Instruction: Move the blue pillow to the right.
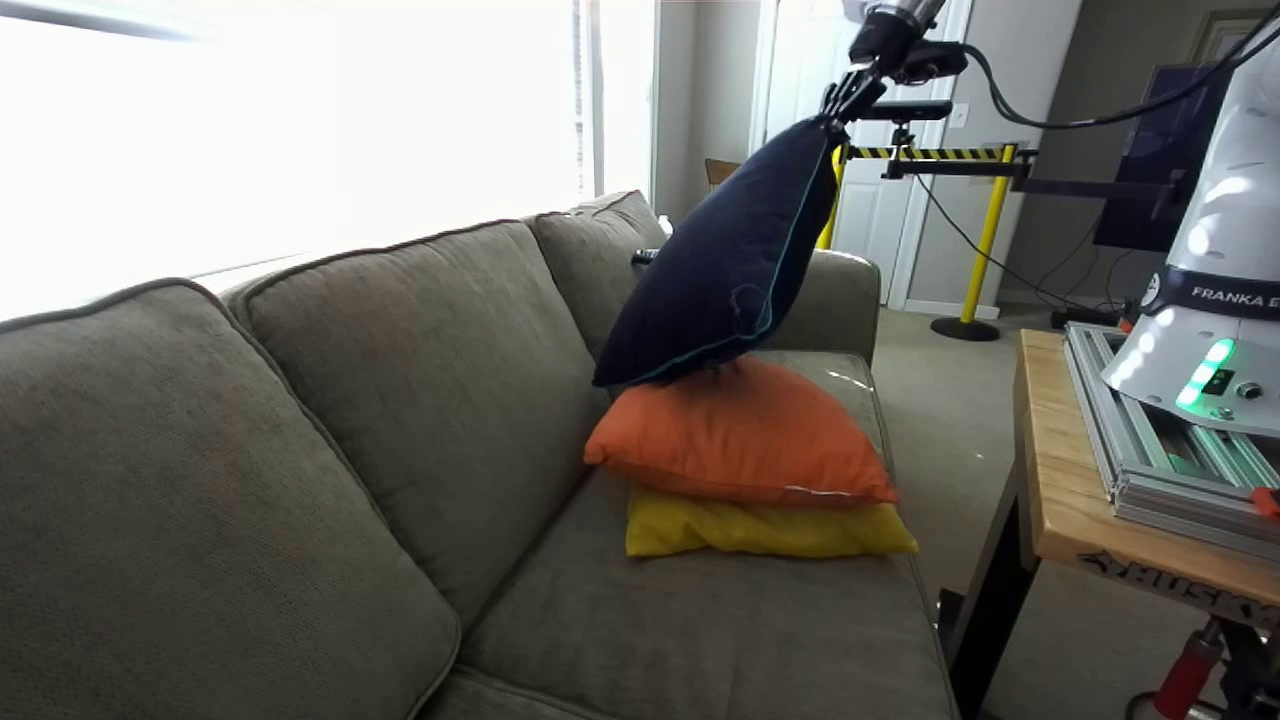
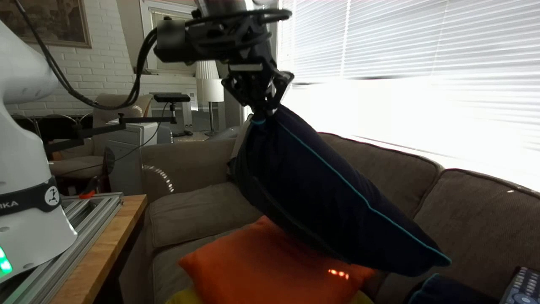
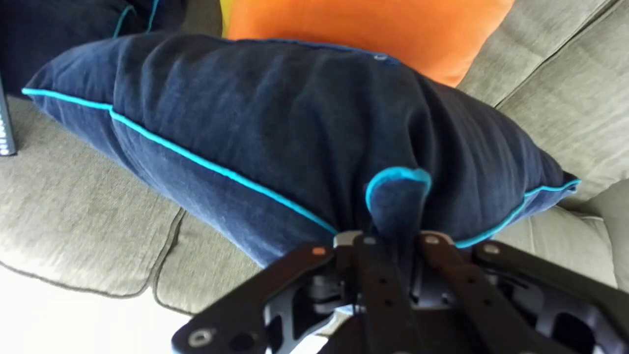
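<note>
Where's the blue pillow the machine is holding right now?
The blue pillow hangs tilted from the tool, right of centre in an exterior view, above the orange pillow; whether those two touch is unclear.

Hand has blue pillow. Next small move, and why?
Probably lift the hand slightly before moving right: it grips the top of the blue pillow, whose lower edge hangs close over the orange pillow. Contact is unclear, so sideways travel might drag that one along.

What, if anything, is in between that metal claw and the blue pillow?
Nothing visible: the gripper pinches the edge of the blue pillow directly. The orange pillow is below the blue one, not between them.
</note>
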Motion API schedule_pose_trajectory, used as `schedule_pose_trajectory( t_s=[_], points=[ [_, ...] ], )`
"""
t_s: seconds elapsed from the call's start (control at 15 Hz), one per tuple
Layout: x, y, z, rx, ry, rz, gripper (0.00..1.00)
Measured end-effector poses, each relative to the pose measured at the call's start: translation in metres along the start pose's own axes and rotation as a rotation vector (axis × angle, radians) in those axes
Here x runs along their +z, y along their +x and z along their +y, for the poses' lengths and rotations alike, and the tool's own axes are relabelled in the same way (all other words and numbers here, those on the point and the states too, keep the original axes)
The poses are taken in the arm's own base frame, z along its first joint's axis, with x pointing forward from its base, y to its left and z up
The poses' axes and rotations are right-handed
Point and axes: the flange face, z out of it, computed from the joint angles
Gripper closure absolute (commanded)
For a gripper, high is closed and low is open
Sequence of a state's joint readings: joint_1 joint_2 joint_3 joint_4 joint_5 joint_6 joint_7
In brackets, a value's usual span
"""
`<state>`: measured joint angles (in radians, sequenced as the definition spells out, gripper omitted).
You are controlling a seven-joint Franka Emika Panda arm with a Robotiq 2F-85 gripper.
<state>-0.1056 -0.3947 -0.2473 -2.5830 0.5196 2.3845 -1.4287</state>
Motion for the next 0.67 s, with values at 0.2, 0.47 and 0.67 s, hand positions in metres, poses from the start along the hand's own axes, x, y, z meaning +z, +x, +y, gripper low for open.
schedule_pose_trajectory(
  t_s=[0.2, 0.47, 0.67],
  points=[
    [-0.035, 0.015, 0.008, 0.006, -0.049, 0.054, 0.97],
    [-0.067, 0.029, 0.016, 0.010, -0.105, 0.101, 0.97],
    [-0.087, 0.035, 0.021, 0.013, -0.140, 0.130, 0.97]
  ],
)
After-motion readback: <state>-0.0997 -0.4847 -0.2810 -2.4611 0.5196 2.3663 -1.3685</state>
